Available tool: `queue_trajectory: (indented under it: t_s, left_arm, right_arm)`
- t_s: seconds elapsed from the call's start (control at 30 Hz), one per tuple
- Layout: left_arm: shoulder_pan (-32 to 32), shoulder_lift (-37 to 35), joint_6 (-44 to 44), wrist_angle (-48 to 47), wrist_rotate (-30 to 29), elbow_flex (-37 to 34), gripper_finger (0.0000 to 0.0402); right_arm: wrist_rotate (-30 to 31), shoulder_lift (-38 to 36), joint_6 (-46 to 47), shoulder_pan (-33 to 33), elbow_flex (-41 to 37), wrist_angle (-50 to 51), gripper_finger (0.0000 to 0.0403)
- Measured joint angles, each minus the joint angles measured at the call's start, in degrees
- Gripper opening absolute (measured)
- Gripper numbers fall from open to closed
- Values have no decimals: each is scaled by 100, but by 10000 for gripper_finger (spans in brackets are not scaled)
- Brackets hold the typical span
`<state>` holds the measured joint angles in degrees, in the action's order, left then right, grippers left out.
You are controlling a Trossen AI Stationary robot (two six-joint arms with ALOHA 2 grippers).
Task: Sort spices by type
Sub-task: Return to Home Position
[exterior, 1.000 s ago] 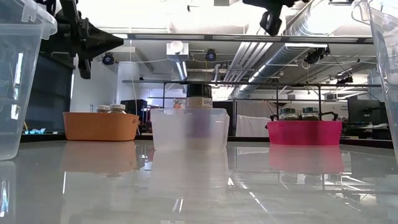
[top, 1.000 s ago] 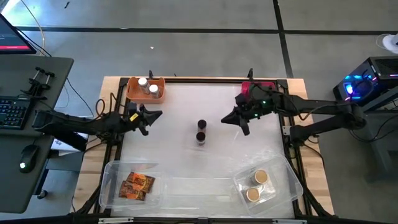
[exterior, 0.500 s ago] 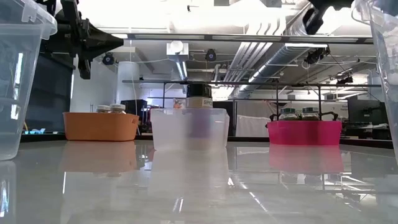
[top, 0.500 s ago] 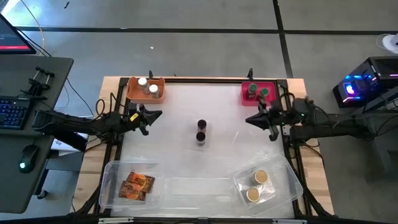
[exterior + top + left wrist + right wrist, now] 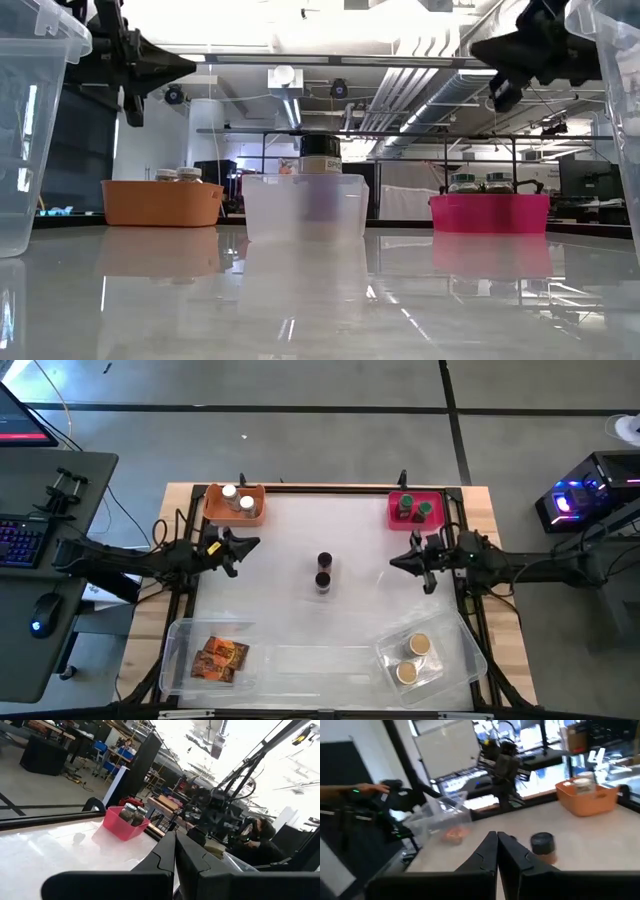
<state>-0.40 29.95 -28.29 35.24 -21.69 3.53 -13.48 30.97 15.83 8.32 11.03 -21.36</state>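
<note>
Black-lidded jars (image 5: 324,561) stand side by side; left gripper (image 5: 256,543) and right gripper (image 5: 393,564) both closed.

Grey concrete floor (image 5: 330,435), ceiling ducts (image 5: 440,85) overhead

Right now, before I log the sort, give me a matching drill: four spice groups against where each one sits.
Things:
1. white-lid jars
2. green-lid jars
3. tan-lid jars
4. orange packets

Places:
A. left clear tray
B. pink bin
C. orange bin
D. right clear tray

Pairs: 1-C; 2-B; 3-D; 4-A
</note>
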Motion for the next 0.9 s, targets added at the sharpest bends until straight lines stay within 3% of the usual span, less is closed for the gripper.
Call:
queue_trajectory:
  t_s: [0.33, 0.5, 0.7, 0.9]
  left_arm:
    - [0, -681, -4, -188, -1, -286, 0]
    - [0, -822, -2, -444, -1, -286, 0]
    - [0, -1066, -2, -613, -1, -286, 0]
    - [0, -1680, -2, -1022, -1, -286, 0]
  right_arm:
    - [-144, 6, 196, 0, -1052, -1261, 0]
    - [-139, 10, 185, 2, -1045, -904, 0]
    - [380, 12, 335, 7, -1047, -299, 0]
    - [394, 12, 363, 7, -1047, 446, 0]
